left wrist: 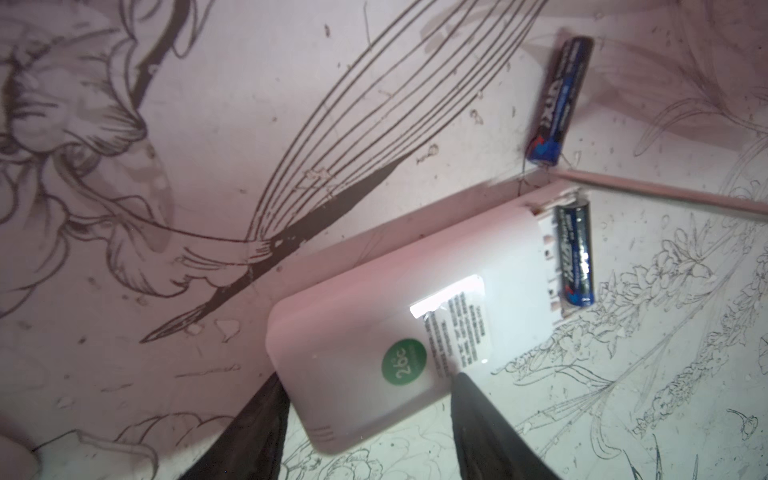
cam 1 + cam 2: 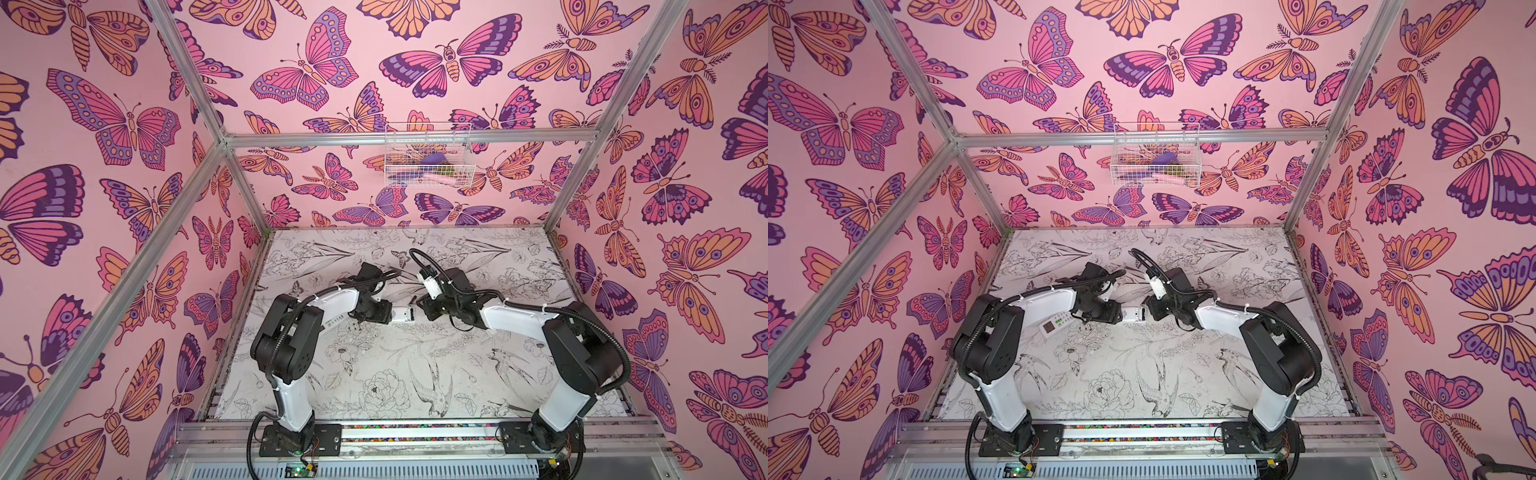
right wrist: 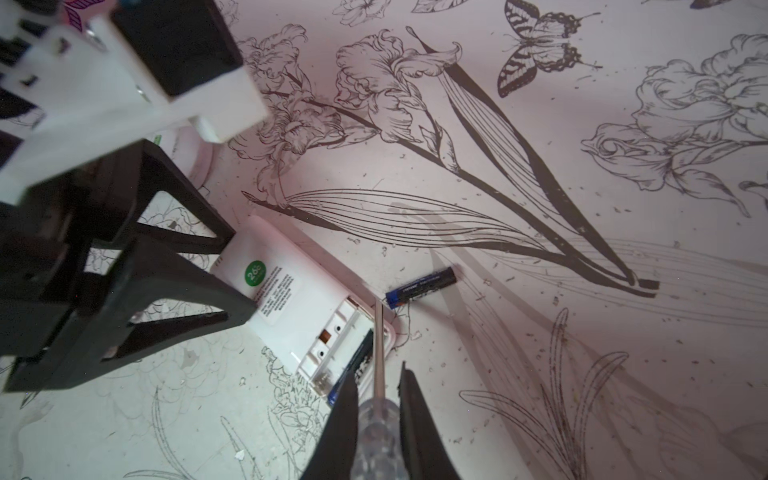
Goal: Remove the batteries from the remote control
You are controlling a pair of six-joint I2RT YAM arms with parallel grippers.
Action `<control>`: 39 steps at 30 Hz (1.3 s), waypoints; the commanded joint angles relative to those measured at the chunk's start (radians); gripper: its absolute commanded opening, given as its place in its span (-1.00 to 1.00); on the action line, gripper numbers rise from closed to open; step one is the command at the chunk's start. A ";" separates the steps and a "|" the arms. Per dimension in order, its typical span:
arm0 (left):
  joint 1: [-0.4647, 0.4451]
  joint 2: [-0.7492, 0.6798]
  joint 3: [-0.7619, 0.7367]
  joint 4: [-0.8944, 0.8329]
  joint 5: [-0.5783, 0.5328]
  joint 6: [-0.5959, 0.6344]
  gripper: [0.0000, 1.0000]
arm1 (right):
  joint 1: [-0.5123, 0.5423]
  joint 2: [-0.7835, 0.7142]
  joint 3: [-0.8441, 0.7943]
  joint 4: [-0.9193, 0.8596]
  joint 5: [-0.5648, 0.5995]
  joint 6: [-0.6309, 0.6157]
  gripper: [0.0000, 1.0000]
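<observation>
The white remote control (image 1: 395, 316) lies back-up mid-table, its battery bay uncovered at the far end. My left gripper (image 1: 368, 378) is shut on its sticker end, one finger at the short edge and one at a long side. One black-and-blue battery (image 1: 575, 255) sits in the bay's outer slot. A second battery (image 1: 559, 102) lies loose on the table just beyond the remote (image 3: 299, 299), also seen from the right wrist (image 3: 419, 286). My right gripper (image 3: 377, 374) is shut on a clear-handled screwdriver (image 3: 379, 340), whose thin shaft reaches past the remote's corner to the near end of the loose battery. In both top views the grippers meet at the remote (image 2: 402, 314).
A second white remote (image 2: 1059, 323), buttons up, lies under the left forearm. A wire basket (image 2: 428, 156) with small items hangs on the back wall. The floral-printed table (image 2: 374, 374) is walled on three sides by butterfly-patterned panels.
</observation>
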 commanded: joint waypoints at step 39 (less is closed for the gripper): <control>0.275 -0.379 -0.108 0.004 0.056 0.184 1.00 | 0.115 -0.146 -0.096 -0.158 0.138 0.303 -1.00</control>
